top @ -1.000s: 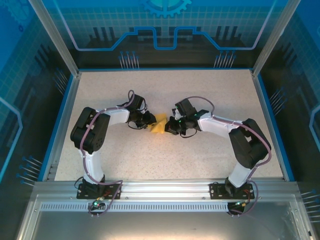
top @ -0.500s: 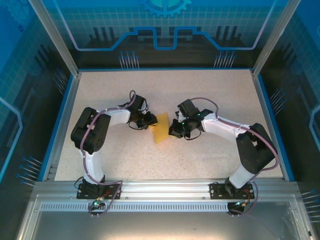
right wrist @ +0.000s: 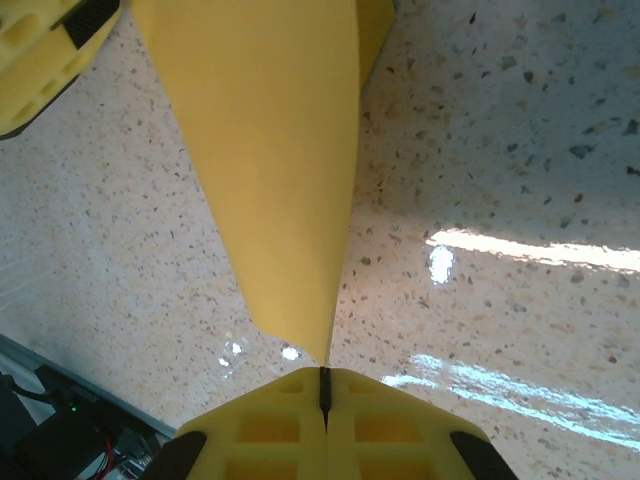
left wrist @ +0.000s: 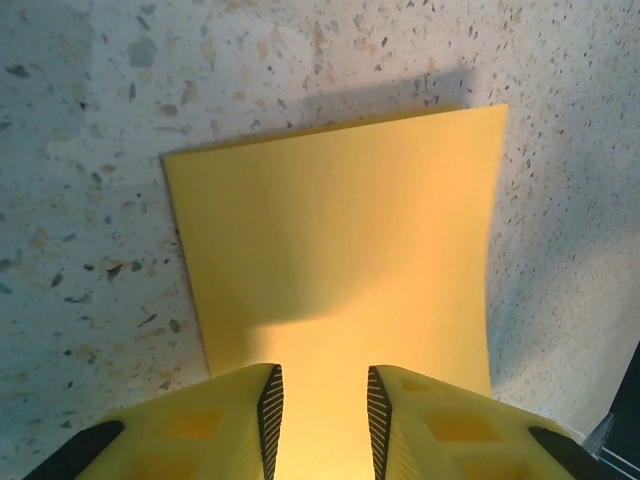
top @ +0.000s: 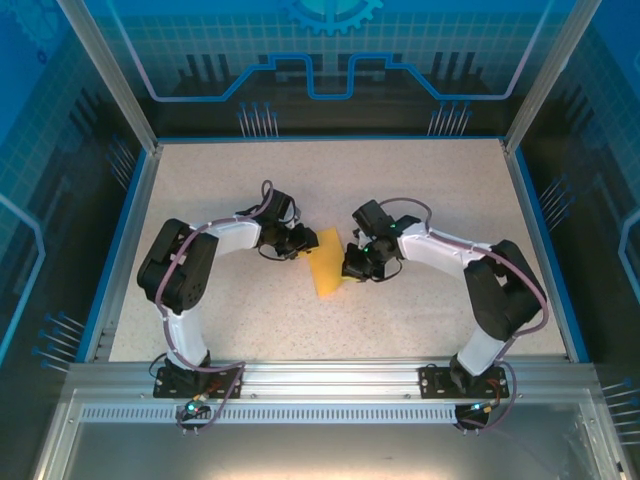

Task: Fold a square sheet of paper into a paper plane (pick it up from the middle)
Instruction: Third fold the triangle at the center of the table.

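Observation:
The square sheet of paper [top: 325, 263] is orange-yellow and lies between the two arms at the table's middle. In the left wrist view the sheet [left wrist: 340, 240] spreads out, slightly bowed, ahead of and under my left gripper [left wrist: 322, 410]. That gripper is open, its ribbed pads apart over the sheet's near edge. My right gripper [right wrist: 322, 378] is shut on one corner of the sheet [right wrist: 270, 150], which rises edge-on from its tips. From above, the left gripper [top: 304, 241] is at the sheet's far-left edge and the right gripper [top: 349, 268] at its right edge. No finished paper plane is in view.
The speckled table [top: 400, 180] is bounded by a blue rim and dark enclosure walls. A metal rail [top: 320, 380] with both arm bases runs along the near edge. A left finger [right wrist: 45, 50] shows at the top left of the right wrist view.
The sheet has opened from a small bunched shape into a longer sheet reaching toward the near edge. The right gripper moved nearer with its corner; the left gripper stayed about in place.

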Robot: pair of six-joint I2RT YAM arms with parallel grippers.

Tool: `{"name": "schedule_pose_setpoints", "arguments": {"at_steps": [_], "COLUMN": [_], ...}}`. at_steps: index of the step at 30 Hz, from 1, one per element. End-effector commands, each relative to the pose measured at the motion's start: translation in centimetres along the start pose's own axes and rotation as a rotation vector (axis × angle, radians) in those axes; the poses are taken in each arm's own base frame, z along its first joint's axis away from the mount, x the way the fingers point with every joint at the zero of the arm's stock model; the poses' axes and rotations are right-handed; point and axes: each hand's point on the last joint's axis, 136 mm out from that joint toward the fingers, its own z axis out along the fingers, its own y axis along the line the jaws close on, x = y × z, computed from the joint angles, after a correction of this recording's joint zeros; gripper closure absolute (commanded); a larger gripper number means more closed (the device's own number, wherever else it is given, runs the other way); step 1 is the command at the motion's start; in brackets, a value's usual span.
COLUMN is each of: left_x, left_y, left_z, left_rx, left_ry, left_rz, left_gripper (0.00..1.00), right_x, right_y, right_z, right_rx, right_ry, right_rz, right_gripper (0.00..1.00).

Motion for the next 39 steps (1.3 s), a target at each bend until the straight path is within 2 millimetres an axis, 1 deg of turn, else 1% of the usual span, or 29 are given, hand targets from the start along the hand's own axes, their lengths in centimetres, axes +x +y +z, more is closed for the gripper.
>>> {"name": "schedule_pose_setpoints", "arguments": {"at_steps": [1,6,9,13,16,21,25,39], "left_x": [1.0,1.3,1.5,1.5,1.4,1.4,1.4,1.4], "left_y": [1.1,3.1,4.0,4.5,4.5,4.4,4.4,4.4], "left_z": [0.5,1.6,2.1,2.2,2.1,2.1,2.1,2.2], "left_rx": [-0.037,-0.109,-0.138,-0.158,-0.163,-0.167,-0.167,-0.167], "left_ry": [0.026,0.045,0.059,0.058,0.056,0.058,0.057,0.059], "left_rz": [0.002,-0.021,-0.032,-0.035,-0.031,-0.025,-0.024,-0.028], "left_gripper": [0.69,0.73,0.75,0.77,0.77,0.78,0.79,0.79], "right_x": [-0.1,-0.7,-1.3,-2.4,-3.0,-3.5,-3.7,-4.8], "right_y": [1.0,2.2,3.6,5.4,6.0,6.2,5.8,5.0], "right_z": [0.4,0.7,0.9,1.4,2.1,3.4,4.3,6.4], "right_rx": [0.011,0.001,-0.043,-0.098,-0.114,-0.117,-0.110,-0.086], "right_ry": [0.020,0.027,0.022,0.000,-0.004,-0.004,-0.001,-0.020], "right_rz": [-0.025,-0.035,-0.048,-0.076,-0.079,-0.079,-0.062,-0.023], "right_gripper": [0.97,0.96,0.97,0.97,0.97,0.97,0.97,0.97]}}
